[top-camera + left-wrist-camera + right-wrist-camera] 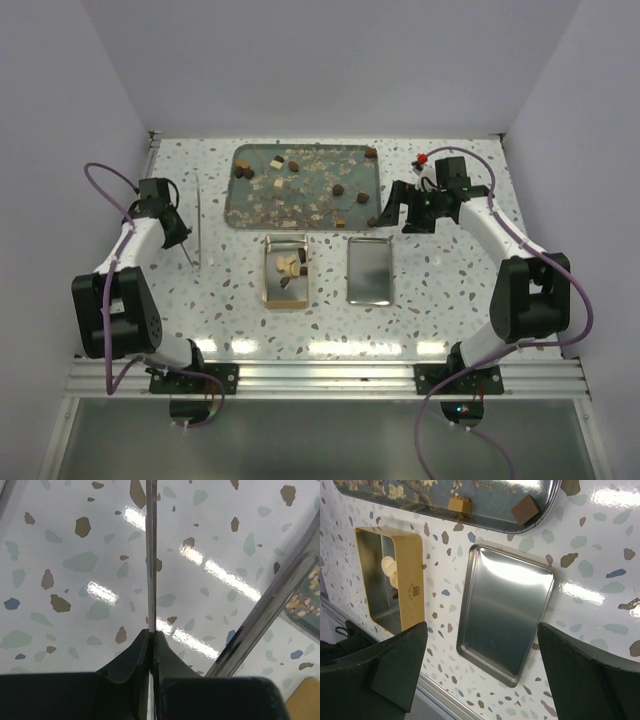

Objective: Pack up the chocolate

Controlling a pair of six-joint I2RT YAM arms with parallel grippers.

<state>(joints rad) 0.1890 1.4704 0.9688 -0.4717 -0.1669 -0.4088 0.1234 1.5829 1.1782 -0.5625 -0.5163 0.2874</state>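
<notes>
Two fingers spread as wide as they go: that is my right gripper (396,214) (480,680), holding nothing and touching nothing. It hangs over the table (230,310) at the right near corner of the tray (236,205), with the silver lid (507,610) lying flat below it.

My left gripper (151,635) (178,236) is clamped tight on a thin metal strip (151,555) that runs straight out from the fingertips. The other arm of the same metal tool hangs over the table just to its right.

Most of the chocolate (338,188) sits scattered over the pale blossoms printed on the tray, the scatter strung along the tray's long axis, left to right. A few pieces lie in the gold tin (268,272) (410,580), whose long axis runs near to far, just beside the lid.

From the right wrist I see a brown square piece (525,510) resting against the tray's near rim and a cream piece (390,567) inside the tin. The pieces are squarish or round; I cannot make out a long axis on any.
</notes>
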